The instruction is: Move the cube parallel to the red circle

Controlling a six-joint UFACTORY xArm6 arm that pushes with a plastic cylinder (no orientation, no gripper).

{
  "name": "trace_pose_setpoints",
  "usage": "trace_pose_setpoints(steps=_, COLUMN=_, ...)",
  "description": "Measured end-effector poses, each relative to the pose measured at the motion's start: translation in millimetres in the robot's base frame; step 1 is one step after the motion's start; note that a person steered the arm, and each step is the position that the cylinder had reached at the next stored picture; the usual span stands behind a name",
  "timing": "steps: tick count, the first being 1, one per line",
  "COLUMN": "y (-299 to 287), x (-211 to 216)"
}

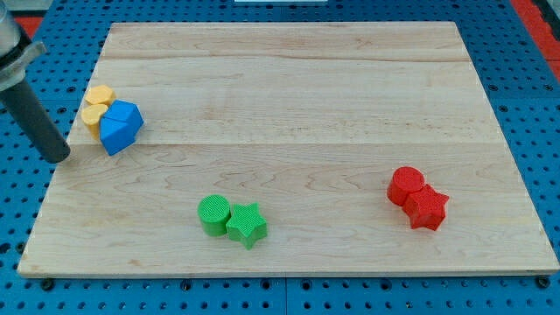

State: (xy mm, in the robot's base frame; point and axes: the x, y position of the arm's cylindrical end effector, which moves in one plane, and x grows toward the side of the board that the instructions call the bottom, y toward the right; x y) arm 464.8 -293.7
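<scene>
A blue cube (120, 127) sits near the board's left edge, touching a yellow block (97, 107) on its upper left. A red circle (406, 185) sits at the view's lower right, touching a red star (427, 208) just below and right of it. My tip (58, 156) is at the board's left edge, to the left of and slightly below the blue cube, apart from it.
A green circle (213, 214) and a green star (247, 225) touch each other at the bottom centre. The wooden board (289, 79) lies on a blue pegboard surface (17, 210).
</scene>
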Motion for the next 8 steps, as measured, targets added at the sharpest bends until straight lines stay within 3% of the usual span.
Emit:
trace_pose_setpoints(steps=3, y=17.6, x=-61.8)
trace_pose_setpoints(steps=5, y=181.7, x=-6.9)
trace_pose_setpoints(steps=7, y=152.3, x=-9.2)
trace_pose_setpoints(steps=8, y=154.0, x=-49.3)
